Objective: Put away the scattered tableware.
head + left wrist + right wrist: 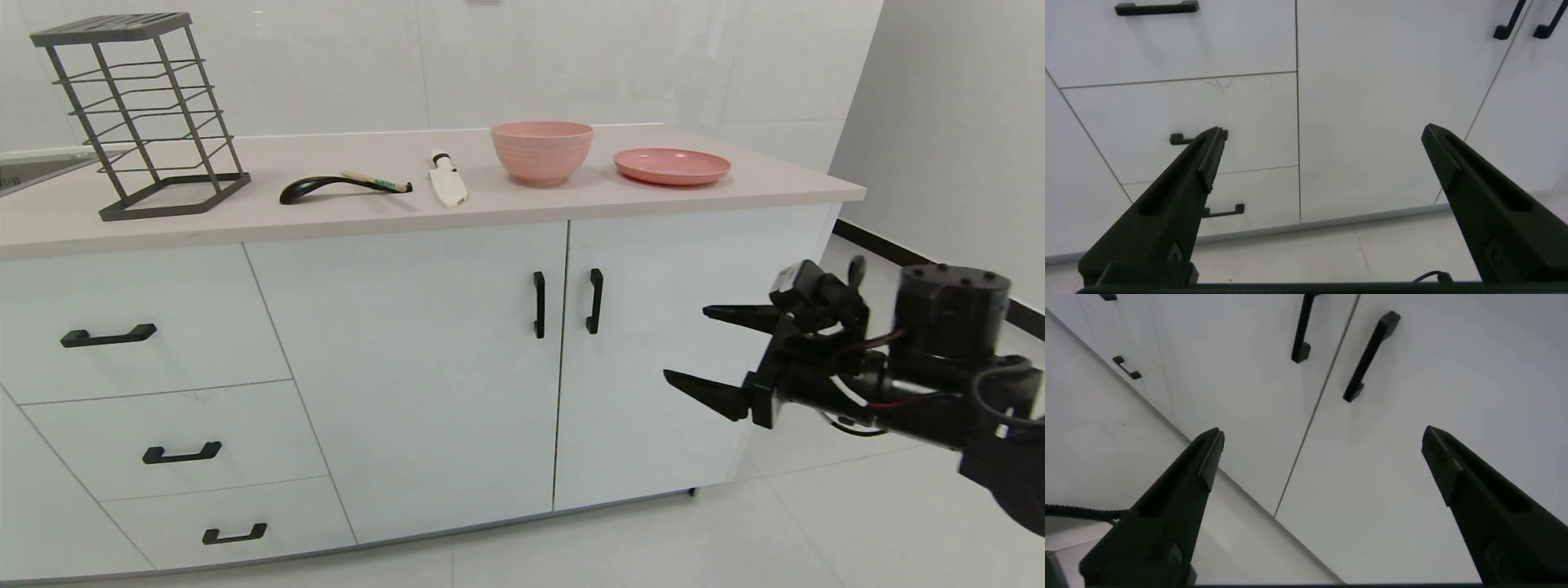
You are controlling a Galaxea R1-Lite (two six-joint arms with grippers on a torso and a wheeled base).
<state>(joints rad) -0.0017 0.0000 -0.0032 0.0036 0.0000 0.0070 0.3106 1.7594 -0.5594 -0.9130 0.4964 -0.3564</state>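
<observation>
You have nothing in hand yet, so I judge the step to be the first reach, and both arms sit low in front of the cabinet. Your left gripper (1323,132) faces the drawer fronts with its jaws spread wide and nothing between them. Your right gripper (687,343) is just as wide open and empty, level with the door handles (539,304). Lift an arm well above the front edge of the countertop (767,194) before you go forward, or the fingers will likely catch the overhang. On the countertop, the wire rack (143,114) stands upright near the left end. Right of it lies the black ladle (326,186), its scoop towards the rack and its handle running right, so its long axis follows the front edge. A pale stick with a green end rests against that handle, and what it is I cannot tell. Close across the handle, not along it. Next, the white knife (447,184) lies front to back, handle towards the wall and blade towards the front edge, so take it from the handle end. The pink bowl (542,151) stands upright near the middle, and the pink plate (672,166) lies flat towards the right end, so pinch its rim from the side
</observation>
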